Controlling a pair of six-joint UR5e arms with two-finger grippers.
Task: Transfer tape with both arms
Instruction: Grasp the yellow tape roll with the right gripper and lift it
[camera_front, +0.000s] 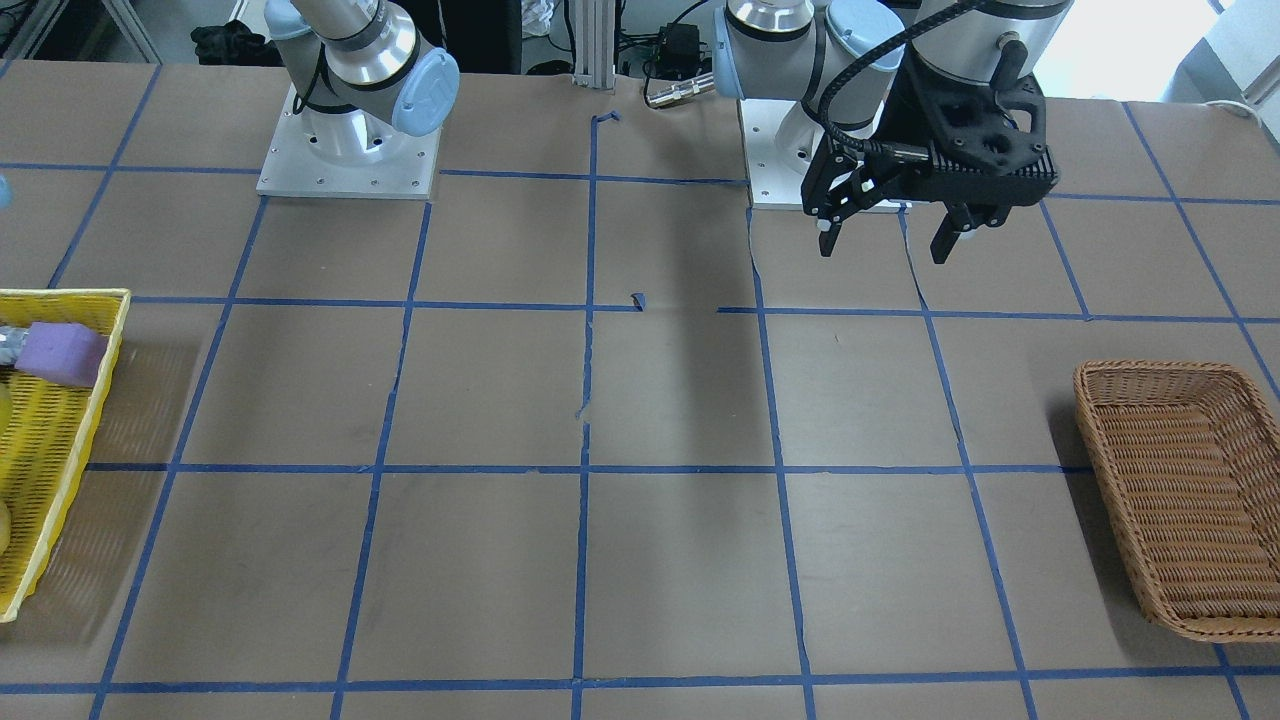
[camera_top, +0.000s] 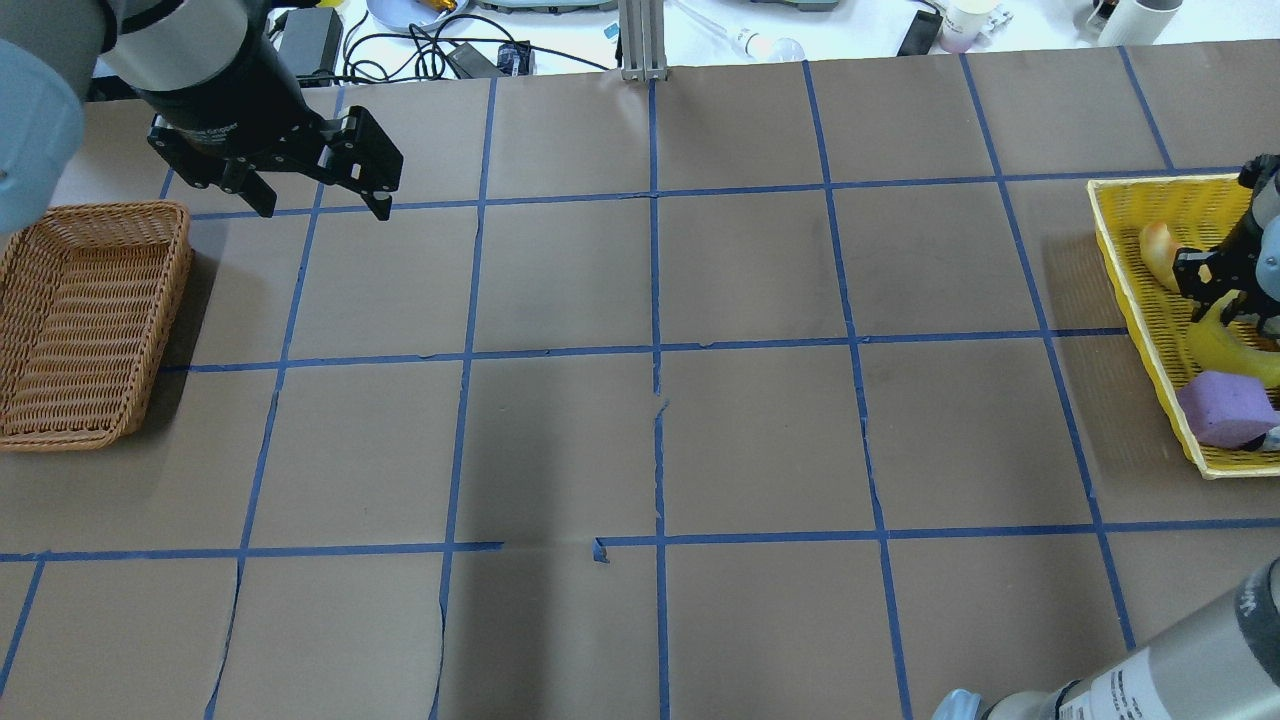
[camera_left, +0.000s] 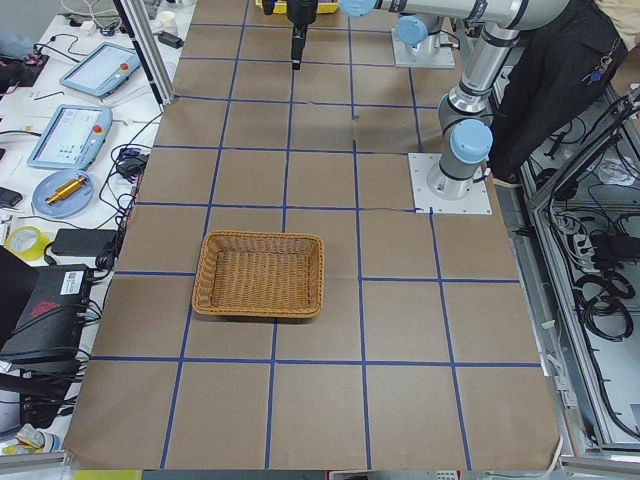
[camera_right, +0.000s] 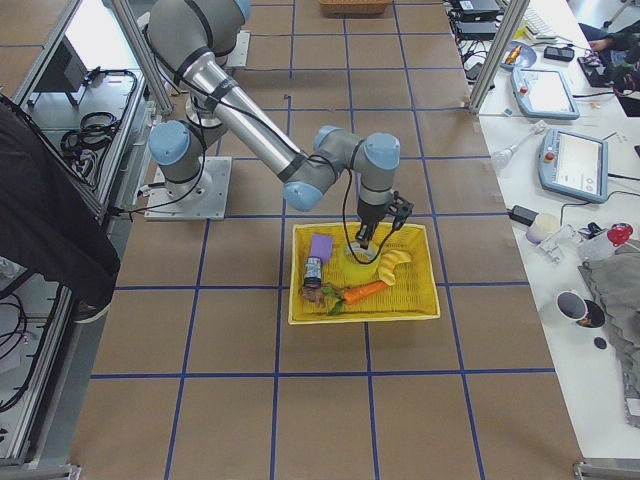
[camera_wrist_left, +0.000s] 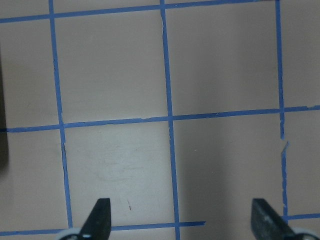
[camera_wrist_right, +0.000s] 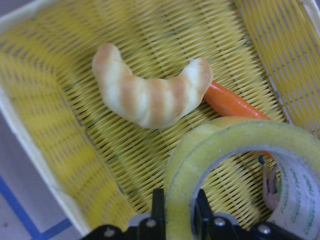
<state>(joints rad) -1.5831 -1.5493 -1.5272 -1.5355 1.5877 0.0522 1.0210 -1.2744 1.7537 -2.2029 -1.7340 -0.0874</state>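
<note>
Pickup step: right gripper (camera_wrist_right: 178, 205) clamps the tape (camera_wrist_right: 235, 140) by its wall, in the yellow basket (camera_wrist_right: 30, 150) at three o'clock. Next: lift centreward to the wide-open left gripper (camera_top: 322, 210).

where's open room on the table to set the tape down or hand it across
The table is bare all the way between the wicker basket and the yellow basket, and the wicker basket is empty. The left pincer hangs open near it. The yellow basket is crowded: tape, croissant, carrot, dark bottle, purple sponge.
</note>
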